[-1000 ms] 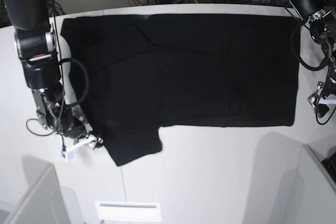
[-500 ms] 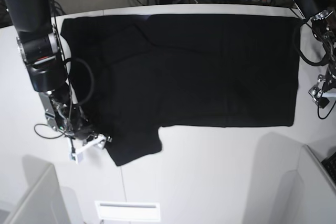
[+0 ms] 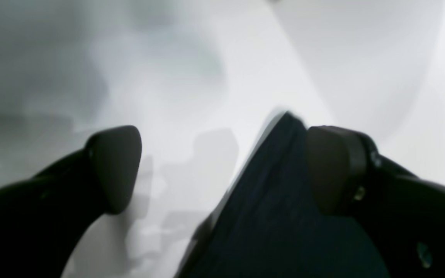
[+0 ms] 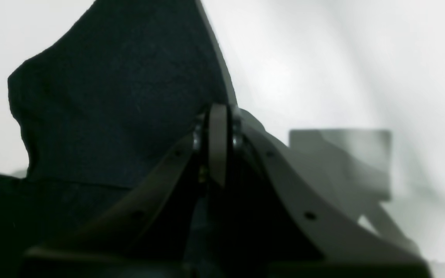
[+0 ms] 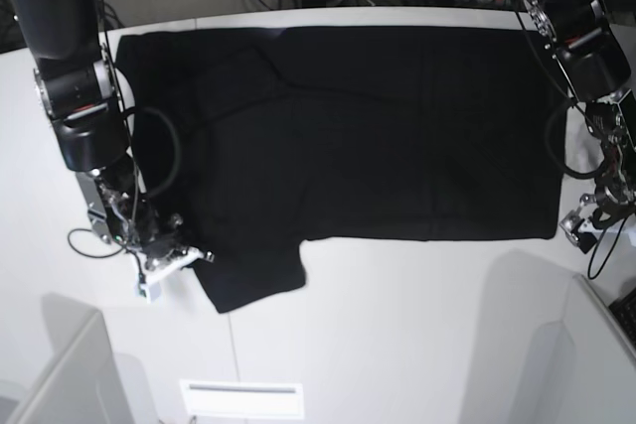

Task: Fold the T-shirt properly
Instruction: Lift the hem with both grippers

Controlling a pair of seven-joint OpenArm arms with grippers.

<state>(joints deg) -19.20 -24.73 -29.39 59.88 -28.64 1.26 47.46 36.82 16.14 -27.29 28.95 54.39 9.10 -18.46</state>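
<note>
Currently black T-shirt [image 5: 368, 131] spread flat on white table [image 5: 397, 335], right gripper [image 4: 218, 144] clenched on its sleeve edge, left gripper [image 3: 222, 170] spread wide over hem corner, one pad [image 3: 332, 170] above cloth, plain side up, few wrinkles

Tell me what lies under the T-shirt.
The T-shirt lies spread flat on the white table, which shows bare around its edges. Whatever sits beneath the cloth itself is covered, and no lump hints at anything there.
</note>
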